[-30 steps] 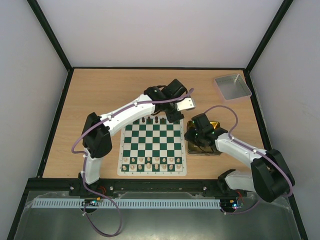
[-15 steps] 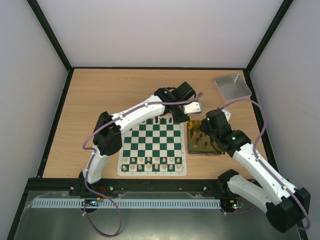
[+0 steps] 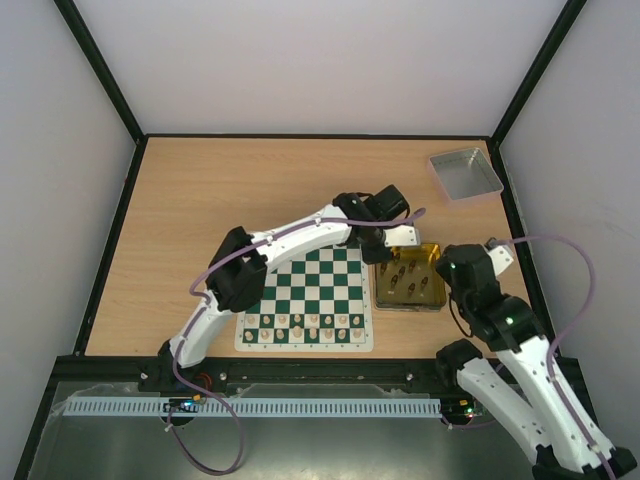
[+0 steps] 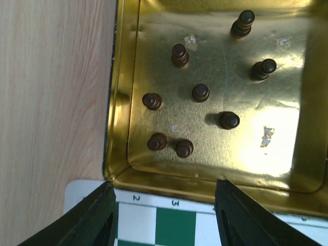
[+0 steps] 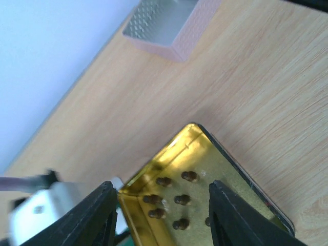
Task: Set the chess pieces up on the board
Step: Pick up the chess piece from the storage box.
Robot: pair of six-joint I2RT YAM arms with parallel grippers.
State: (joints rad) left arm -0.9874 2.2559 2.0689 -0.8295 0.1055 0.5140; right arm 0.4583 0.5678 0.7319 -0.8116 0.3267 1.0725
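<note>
"How's the left claw (image 4: 166, 220)?"
"Spread wide and empty, over the gold tin's (image 4: 287, 169) lower rim. The board's (image 4: 182, 225) edge is just below it in the frame."
"And the right claw (image 5: 161, 215)?"
"Released as well, holding nothing. The tin's corner shows between its fingers."
"The dark chess pieces (image 4: 200, 93)?"
"Eight sit in the tin, mid-frame."

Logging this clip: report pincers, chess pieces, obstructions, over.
Left pincer open over gold tin corner. Right pincer open, empty. Eight chess pieces visible in tin, none gripped. Nothing blocking them.
</note>
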